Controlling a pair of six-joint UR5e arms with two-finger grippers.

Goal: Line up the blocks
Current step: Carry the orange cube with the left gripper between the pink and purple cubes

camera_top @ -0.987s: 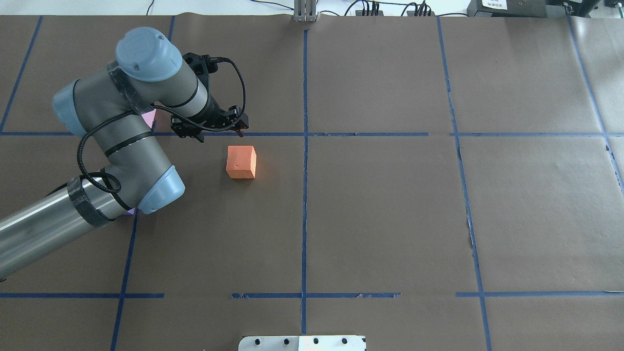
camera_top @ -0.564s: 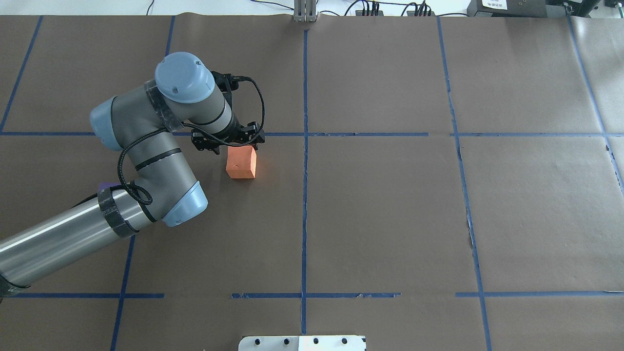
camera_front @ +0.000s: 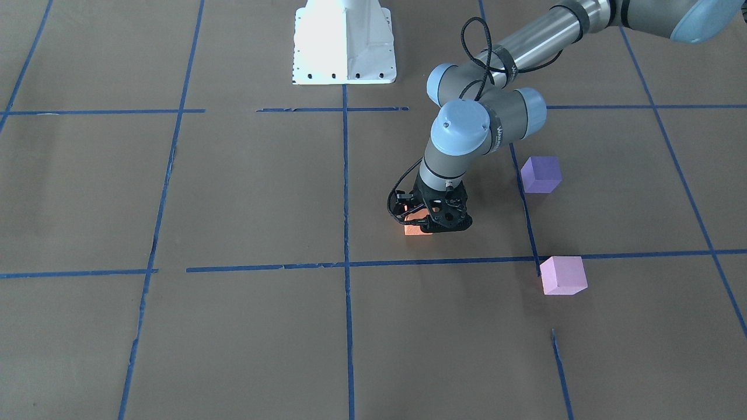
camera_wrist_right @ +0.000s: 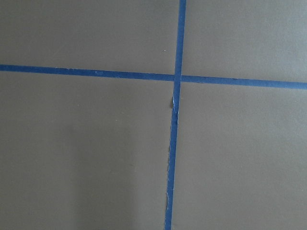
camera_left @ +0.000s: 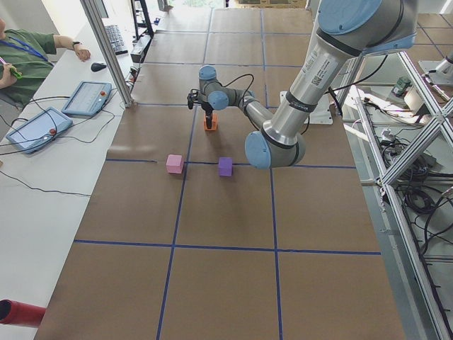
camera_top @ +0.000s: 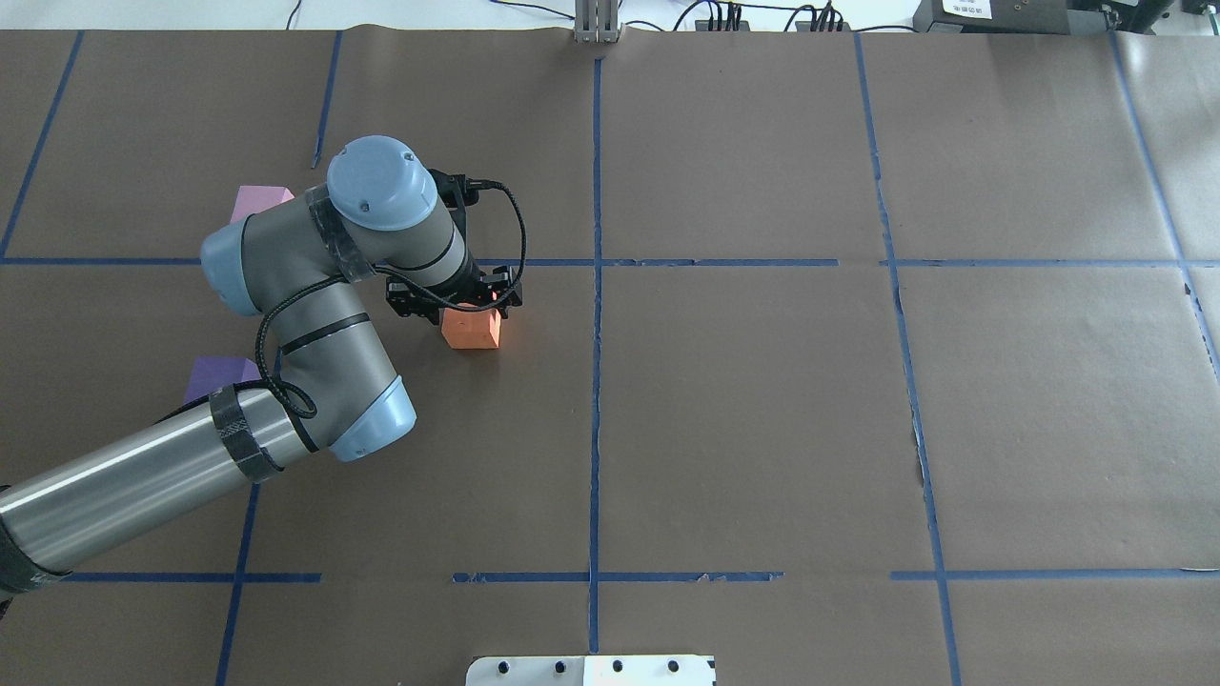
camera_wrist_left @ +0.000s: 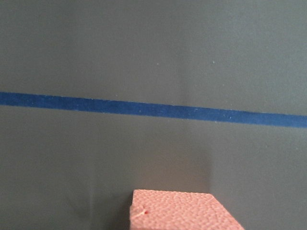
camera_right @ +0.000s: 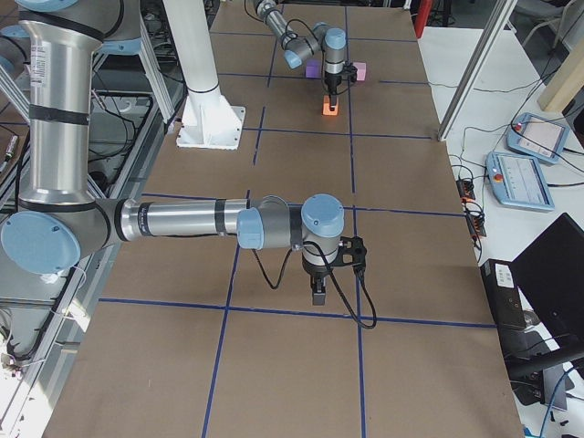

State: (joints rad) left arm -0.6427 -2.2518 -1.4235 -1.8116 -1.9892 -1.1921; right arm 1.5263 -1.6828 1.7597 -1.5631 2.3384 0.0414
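Note:
The orange block (camera_top: 471, 330) lies left of the table's centre line; it also shows in the front view (camera_front: 416, 229) and low in the left wrist view (camera_wrist_left: 184, 211). My left gripper (camera_top: 456, 305) is open and sits low over the block's far side (camera_front: 435, 224); I cannot tell whether it touches. The violet-purple block (camera_top: 217, 375) (camera_front: 541, 174) and the pale pink block (camera_top: 259, 199) (camera_front: 562, 275) lie apart to the left, partly behind the left arm. My right gripper (camera_right: 317, 294) points down at bare paper near a tape crossing; I cannot tell if it is open or shut.
Brown paper with blue tape grid lines (camera_top: 596, 286) covers the table. The white robot base plate (camera_front: 344, 41) stands at the near middle edge. An operator and tablets (camera_left: 42, 120) are beyond the far edge.
My left arm has swung right and toward the robot, bringing the open gripper from the tape line down over the orange block. The pink and purple blocks are now partly uncovered.

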